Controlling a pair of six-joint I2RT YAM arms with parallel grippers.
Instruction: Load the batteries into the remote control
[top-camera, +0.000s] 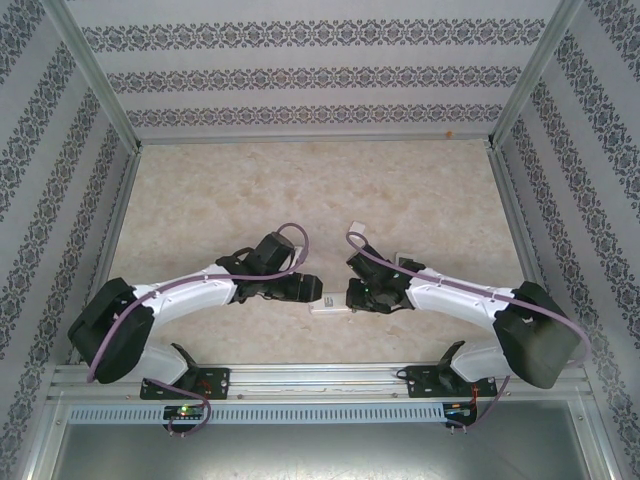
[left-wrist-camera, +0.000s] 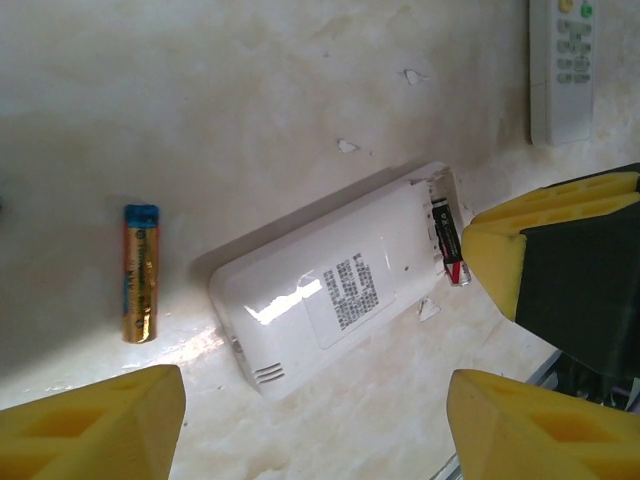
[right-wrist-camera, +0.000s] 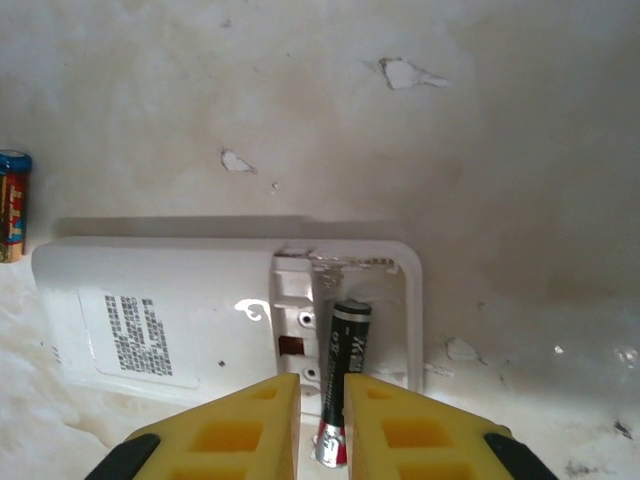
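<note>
A white remote (left-wrist-camera: 330, 295) lies face down, its battery bay (right-wrist-camera: 345, 285) open at one end. A black battery with a red end (right-wrist-camera: 347, 350) leans into the bay, its red end sticking out past the remote's edge. My right gripper (right-wrist-camera: 322, 395) is closing on that battery, and its yellow pads (left-wrist-camera: 500, 250) sit at the bay. A gold battery with a blue cap (left-wrist-camera: 140, 272) lies loose on the table beside the remote's other end. My left gripper (left-wrist-camera: 315, 430) hangs open just short of the remote, with nothing between its fingers. From above, both grippers are at opposite ends of the remote (top-camera: 328, 303).
A second white remote (left-wrist-camera: 563, 65) lies button side up beyond the bay end. The marble-patterned table (top-camera: 320, 190) has small chips in its surface. Patterned walls close in three sides, and an aluminium rail (top-camera: 320, 378) runs along the near edge.
</note>
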